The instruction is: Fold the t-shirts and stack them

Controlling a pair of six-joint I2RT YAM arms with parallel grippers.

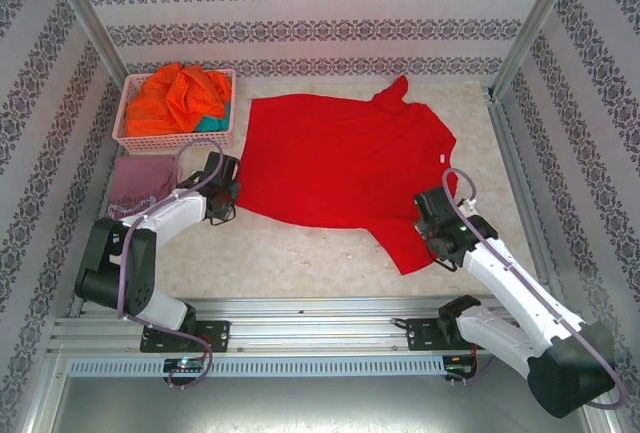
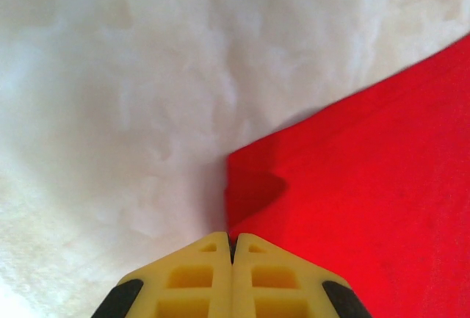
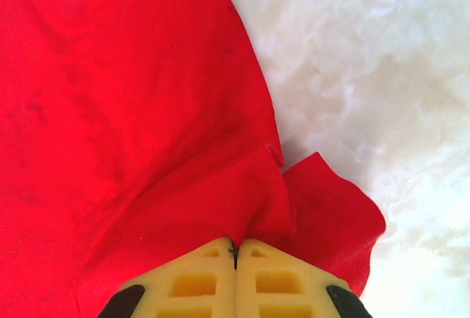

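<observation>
The left gripper and right gripper are each pinching an edge of the red t-shirt between closed fingertips, apparently gripping it for folding.

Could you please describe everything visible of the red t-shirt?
The red t-shirt is bright red soft cloth, spread mostly flat on the pale table, a straight edge at its left and a white tag at its right. The left end effector is shut on its near left corner; the right end effector pinches bunched cloth at its near right.
</observation>
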